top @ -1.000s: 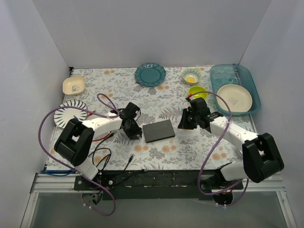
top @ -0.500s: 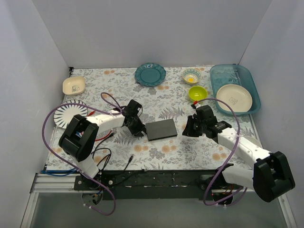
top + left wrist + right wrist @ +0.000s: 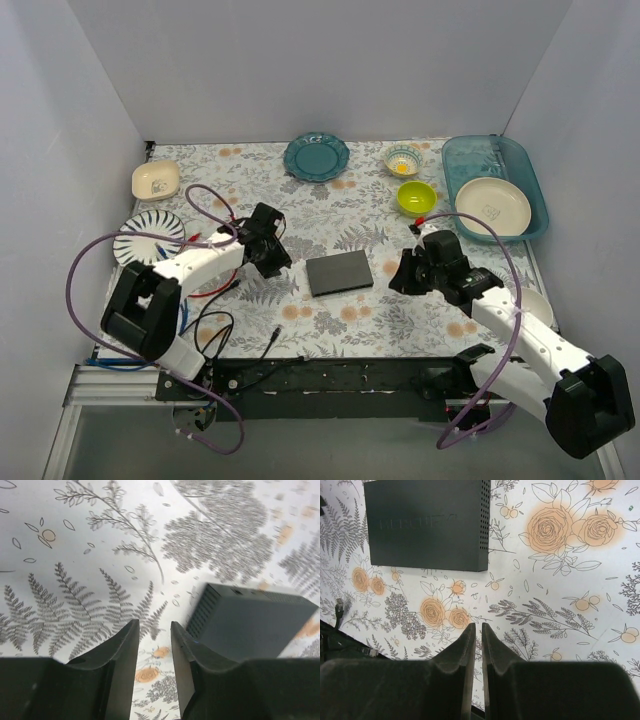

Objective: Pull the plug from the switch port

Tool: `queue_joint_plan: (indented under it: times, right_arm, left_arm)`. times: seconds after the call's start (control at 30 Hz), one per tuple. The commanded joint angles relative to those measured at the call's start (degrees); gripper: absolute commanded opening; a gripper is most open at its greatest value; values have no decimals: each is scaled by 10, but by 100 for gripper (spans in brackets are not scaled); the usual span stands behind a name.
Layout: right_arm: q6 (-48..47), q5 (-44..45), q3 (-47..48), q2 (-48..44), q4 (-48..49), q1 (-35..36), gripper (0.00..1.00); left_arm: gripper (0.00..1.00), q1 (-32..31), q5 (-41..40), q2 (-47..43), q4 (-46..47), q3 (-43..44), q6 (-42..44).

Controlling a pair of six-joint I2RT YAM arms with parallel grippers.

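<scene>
Looking from above, we see the switch [image 3: 338,273] lying flat on the floral tablecloth [image 3: 380,322] between both arms, each stretched low toward it. Left wrist view: the left gripper [image 3: 278,260] has its fingers slightly parted (nothing between), with the switch ahead-right. Right wrist view: the right gripper [image 3: 398,276] is nearly closed and empty.

- Switch [image 3: 425,525]: matt black casing, smooth on top, with a finely perforated side.
- Tablecloth [image 3: 560,580]: matt, printed with flowers.
- Left gripper [image 3: 154,625] and right gripper [image 3: 477,626]: dark, matt, slightly grainy plastic.
- Teal plate [image 3: 316,157]: glossy glaze.
- Tray [image 3: 455,160]: translucent teal plastic.
</scene>
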Motion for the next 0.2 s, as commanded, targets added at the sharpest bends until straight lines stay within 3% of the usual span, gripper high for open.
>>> queue_joint_plan:
  times: [0.0,0.17]
  right_arm:
    - [-20,-1,-8,-22,-5,4,18]
    - [-25,3,4,-27,-3,4,19]
  left_arm:
    - [31,-34,-73,-89,-24,12,44]
    - [34,-42,-55,-122,-2,-9,68]
